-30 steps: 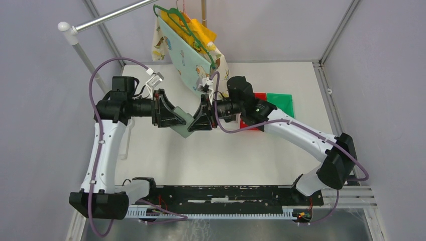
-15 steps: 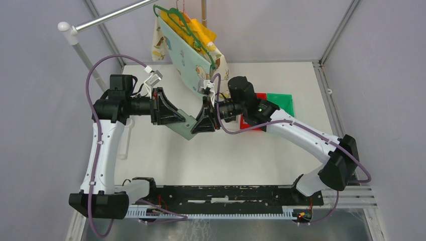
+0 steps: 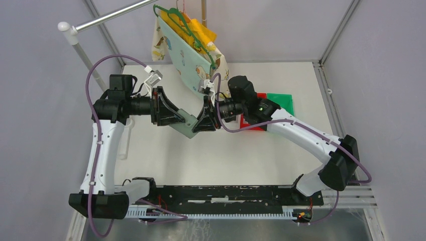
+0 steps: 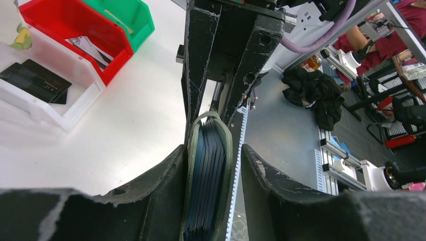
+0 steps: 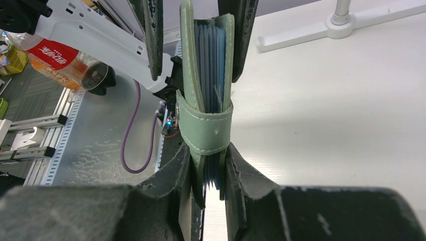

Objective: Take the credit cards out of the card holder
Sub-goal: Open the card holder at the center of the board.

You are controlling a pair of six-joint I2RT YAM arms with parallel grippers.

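The grey-green card holder (image 3: 189, 129) hangs in the air between my two grippers, above the middle of the table. My right gripper (image 3: 200, 124) is shut on its snap-tab end; the right wrist view (image 5: 207, 150) shows both fingers pressed on the holder (image 5: 203, 75). My left gripper (image 3: 182, 122) stands around the other end. In the left wrist view (image 4: 213, 150) one finger touches the holder (image 4: 208, 170) and a gap shows at the other. Blue-silver pockets show edge-on. The credit cards are in the white bin.
A red bin (image 3: 260, 96) and a green bin (image 3: 279, 100) sit at the back right; a white bin (image 4: 65, 108) with dark cards is beside them. Clothes (image 3: 187, 47) hang from a rack over the back. A white stand base (image 5: 346, 22) lies on the left.
Both grippers and the card holder have hardly moved. The grips look the same.
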